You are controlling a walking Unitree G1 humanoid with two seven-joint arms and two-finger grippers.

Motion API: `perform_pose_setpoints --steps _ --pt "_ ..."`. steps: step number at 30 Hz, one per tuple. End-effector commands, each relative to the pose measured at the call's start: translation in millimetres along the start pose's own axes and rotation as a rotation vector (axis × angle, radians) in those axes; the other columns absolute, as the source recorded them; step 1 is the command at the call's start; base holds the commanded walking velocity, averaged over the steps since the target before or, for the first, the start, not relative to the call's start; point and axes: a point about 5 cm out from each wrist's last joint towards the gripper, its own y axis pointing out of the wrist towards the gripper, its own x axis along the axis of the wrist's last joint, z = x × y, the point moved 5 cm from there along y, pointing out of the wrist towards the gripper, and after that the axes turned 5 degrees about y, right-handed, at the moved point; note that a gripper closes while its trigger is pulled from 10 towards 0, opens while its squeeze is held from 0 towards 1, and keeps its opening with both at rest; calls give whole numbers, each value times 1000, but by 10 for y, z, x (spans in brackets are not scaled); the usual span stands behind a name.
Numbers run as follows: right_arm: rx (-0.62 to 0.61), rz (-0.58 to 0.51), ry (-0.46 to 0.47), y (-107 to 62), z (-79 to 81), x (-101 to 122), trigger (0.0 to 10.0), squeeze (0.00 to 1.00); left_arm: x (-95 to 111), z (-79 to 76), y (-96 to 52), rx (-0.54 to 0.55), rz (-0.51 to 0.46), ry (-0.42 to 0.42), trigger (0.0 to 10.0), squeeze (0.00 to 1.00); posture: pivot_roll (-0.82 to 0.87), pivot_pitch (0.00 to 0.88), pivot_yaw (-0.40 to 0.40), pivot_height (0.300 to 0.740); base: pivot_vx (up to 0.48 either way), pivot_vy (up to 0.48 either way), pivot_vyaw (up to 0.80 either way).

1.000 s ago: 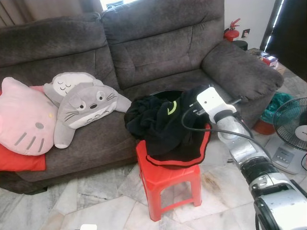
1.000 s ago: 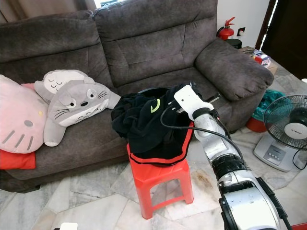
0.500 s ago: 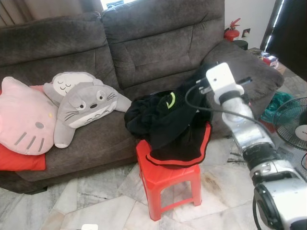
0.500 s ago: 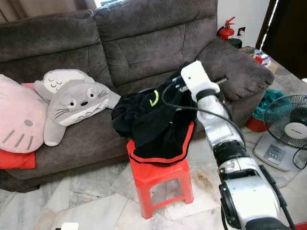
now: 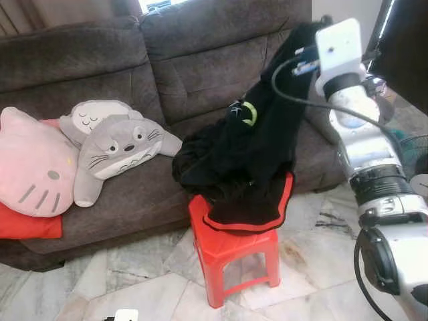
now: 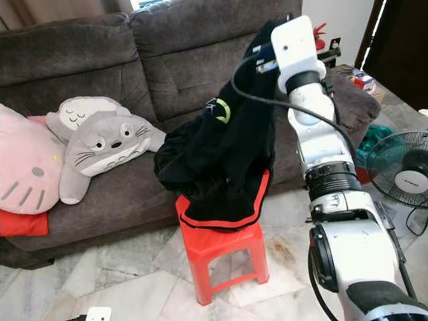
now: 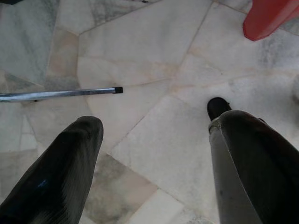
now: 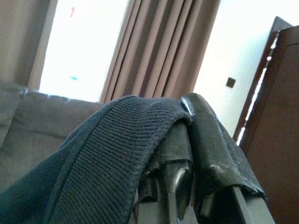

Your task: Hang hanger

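A black garment [image 5: 254,154] with a small green logo [image 5: 249,114] hangs stretched from my raised right gripper [image 5: 304,35] down to a red plastic stool [image 5: 234,247]. Its lower folds and a red-trimmed piece [image 5: 249,224] still lie on the stool's seat. In the right wrist view the gripper [image 8: 189,122] is shut on the garment's ribbed edge [image 8: 112,154]. I cannot make out a hanger inside the cloth. In the left wrist view my left gripper [image 7: 154,126] hangs low over the marble floor, open and holding nothing.
A grey sofa [image 5: 100,67] stands behind the stool, with a grey plush toy [image 5: 117,147] and a pink cushion [image 5: 33,174] on it. A standing fan [image 6: 401,174] is at the right. A metal rod [image 7: 60,93] lies on the floor near my left gripper.
My right arm has risen from stool height to well above the sofa's armrest, pulling the black garment up with it. The lower folds stayed on the stool.
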Motion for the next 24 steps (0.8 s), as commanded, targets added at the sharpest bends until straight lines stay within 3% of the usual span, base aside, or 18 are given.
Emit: perform_pose_setpoints --steps 1,7,12,14,18,20,24 --pt "-57 -132 56 84 -155 400 10000 0 -116 42 -16 18 40 -1 10000 0 -322 0 134 740 0 0 0" --pt "-77 -224 114 -21 -157 624 10000 0 -149 43 -25 19 43 -6 10000 0 -324 0 124 740 0 0 0" --pt "-41 -80 172 -373 51 143 10000 0 -54 56 -9 29 12 -22 10000 0 -315 0 105 740 0 0 0" --pt "-42 14 223 -610 138 -111 10000 0 -41 43 -10 32 6 -32 10000 0 -317 0 104 740 0 0 0" --pt "-23 34 199 -765 219 -170 10000 0 -40 26 -13 32 2 -32 10000 0 -318 0 105 740 0 0 0" --pt "-3 94 229 -942 333 -274 10000 0 -54 -1 -20 28 2 -29 10000 0 -325 0 108 740 0 0 0" --pt "-1 112 235 -989 342 -271 10000 0 -55 -4 -21 28 2 -28 10000 0 -325 0 108 740 0 0 0"
